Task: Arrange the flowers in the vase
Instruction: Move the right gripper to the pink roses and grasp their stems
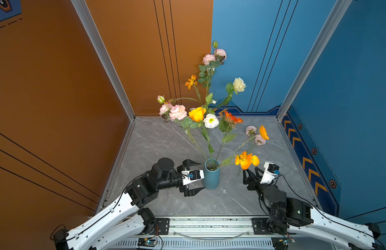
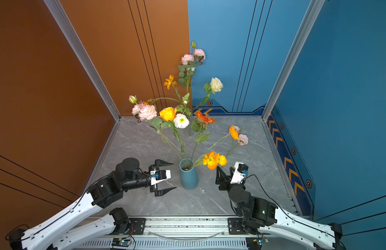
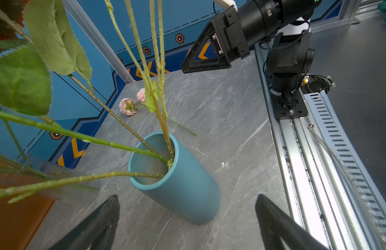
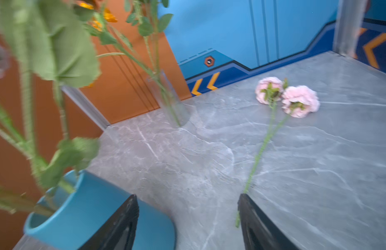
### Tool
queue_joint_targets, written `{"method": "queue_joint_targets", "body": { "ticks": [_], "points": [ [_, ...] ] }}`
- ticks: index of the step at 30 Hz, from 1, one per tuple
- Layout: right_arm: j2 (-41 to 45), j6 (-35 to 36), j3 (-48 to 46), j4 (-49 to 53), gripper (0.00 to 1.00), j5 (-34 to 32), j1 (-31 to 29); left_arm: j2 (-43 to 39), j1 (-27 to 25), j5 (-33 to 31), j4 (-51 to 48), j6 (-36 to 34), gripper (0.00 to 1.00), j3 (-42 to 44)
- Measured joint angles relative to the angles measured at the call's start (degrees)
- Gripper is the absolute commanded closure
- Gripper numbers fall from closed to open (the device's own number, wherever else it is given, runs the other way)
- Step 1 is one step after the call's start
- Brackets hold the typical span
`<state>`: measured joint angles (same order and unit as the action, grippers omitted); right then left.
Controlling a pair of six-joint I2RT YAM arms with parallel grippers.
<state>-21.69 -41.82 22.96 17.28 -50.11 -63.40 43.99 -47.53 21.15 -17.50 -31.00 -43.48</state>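
Observation:
A blue vase (image 1: 212, 176) (image 2: 188, 177) stands near the table's front with several flowers (image 1: 197, 114) (image 2: 167, 114) in it: pink, yellow, white and orange blooms on green stems (image 3: 114, 144). An orange cluster (image 1: 246, 160) leans over its right side. One pink flower (image 1: 255, 135) (image 4: 291, 100) stem with two blooms lies flat on the table, right of the vase. My left gripper (image 1: 202, 176) (image 3: 187, 195) is open, its fingers either side of the vase's left flank, apart from it. My right gripper (image 1: 250, 172) (image 4: 187, 195) is open and empty, with the lying flower's stem end beside one finger.
A clear glass vase (image 4: 170, 101) (image 3: 57, 181) with more stems stands behind the blue one, near the back wall. Orange and blue walls enclose the grey marble table (image 1: 161, 142). A metal rail (image 1: 209, 225) runs along the front edge.

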Motion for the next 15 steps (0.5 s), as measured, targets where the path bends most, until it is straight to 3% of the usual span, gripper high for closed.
{"method": "queue_joint_targets", "body": {
  "ticks": [3, 7, 9, 15],
  "points": [
    [-1.9, -3.3, 0.0, 4.8, 0.35, 7.7, 14.3, 1.1, -1.9, 0.2, 0.1, 0.0, 0.02, 0.0],
    [-12.2, -4.4, 0.0, 4.6, 0.39, 25.0, 35.1, 2.2, -4.9, 0.3, 0.1, 0.0, 0.02, 0.0],
    [-18.1, -4.0, 0.1, 3.2, 0.41, 31.7, 41.5, 2.1, -5.4, 0.3, 0.1, 0.0, 0.02, 0.0],
    [-33.0, -0.1, 5.7, -1.9, 0.50, 43.1, 50.2, 1.8, -5.4, 0.2, 0.1, 0.0, 0.02, 0.0]
  ]
}}
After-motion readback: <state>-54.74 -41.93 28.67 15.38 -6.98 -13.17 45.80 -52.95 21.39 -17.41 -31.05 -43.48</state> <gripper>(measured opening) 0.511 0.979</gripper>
